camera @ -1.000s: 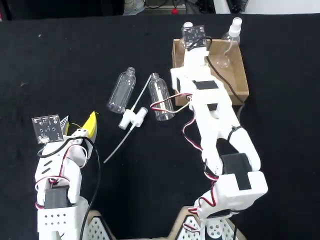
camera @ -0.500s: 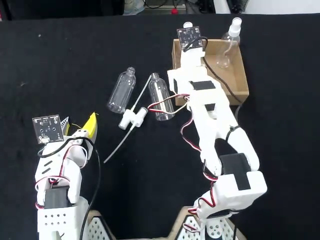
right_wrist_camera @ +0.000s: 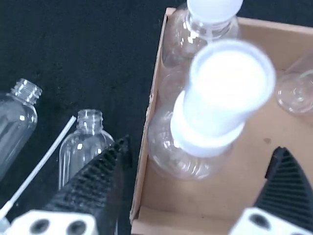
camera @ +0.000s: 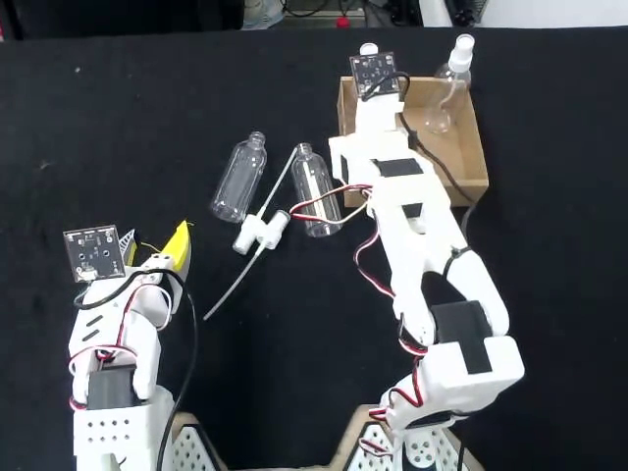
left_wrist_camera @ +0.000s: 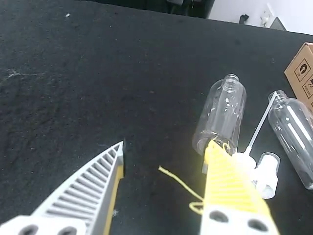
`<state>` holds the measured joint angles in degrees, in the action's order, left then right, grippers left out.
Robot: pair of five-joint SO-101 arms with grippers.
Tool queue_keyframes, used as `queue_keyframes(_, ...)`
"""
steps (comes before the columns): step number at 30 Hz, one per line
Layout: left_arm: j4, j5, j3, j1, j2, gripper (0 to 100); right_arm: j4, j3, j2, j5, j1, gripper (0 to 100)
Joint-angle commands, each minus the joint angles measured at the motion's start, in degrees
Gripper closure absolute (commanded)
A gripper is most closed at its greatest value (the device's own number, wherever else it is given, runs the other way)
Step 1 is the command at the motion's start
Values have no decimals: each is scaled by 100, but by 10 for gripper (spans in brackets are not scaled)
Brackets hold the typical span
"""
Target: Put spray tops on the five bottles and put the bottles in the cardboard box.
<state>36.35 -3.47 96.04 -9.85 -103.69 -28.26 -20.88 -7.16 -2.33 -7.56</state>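
Two clear uncapped bottles (camera: 238,177) (camera: 316,191) lie on the black table, with two white spray tops (camera: 260,232) and their long tubes just in front of them. The cardboard box (camera: 478,147) holds three capped bottles. One capped bottle (right_wrist_camera: 227,93) stands in the box's left corner, under my right gripper (right_wrist_camera: 201,147). That gripper is open, one finger outside the box wall and one inside. A second capped bottle (right_wrist_camera: 210,10) stands behind it, and a third (camera: 446,88) leans at the far side. My left gripper (left_wrist_camera: 165,144) is open and empty, short of the nearer uncapped bottle (left_wrist_camera: 222,117).
The box's left wall (right_wrist_camera: 149,127) runs between the right gripper's fingers. A loose yellow thread (left_wrist_camera: 178,181) hangs by the left gripper's yellow finger. Bare black table stretches to the left and front of the lying bottles.
The right wrist has shifted slightly left over the box's left corner. The left arm and the lying bottles have not moved.
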Motion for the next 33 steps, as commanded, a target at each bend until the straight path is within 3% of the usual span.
queue_keyframes(1, 18, -18, 127, 48, -88, 744, -466, 268, 769, 88, -79, 596)
queue_keyframes(13, 18, -18, 127, 40, -88, 744, -2910, 303, 2580, 97, -88, 600)
queue_keyframes(19, 18, -18, 127, 4, -88, 744, -3912, 268, 3433, 44, -378, 760)
queue_keyframes(27, -26, -18, 127, -189, -88, 744, -4026, 312, 2923, 88, -1925, 717)
queue_keyframes(33, -35, -53, 127, -347, -88, 744, -3771, 1191, 1560, 105, -2145, 716)
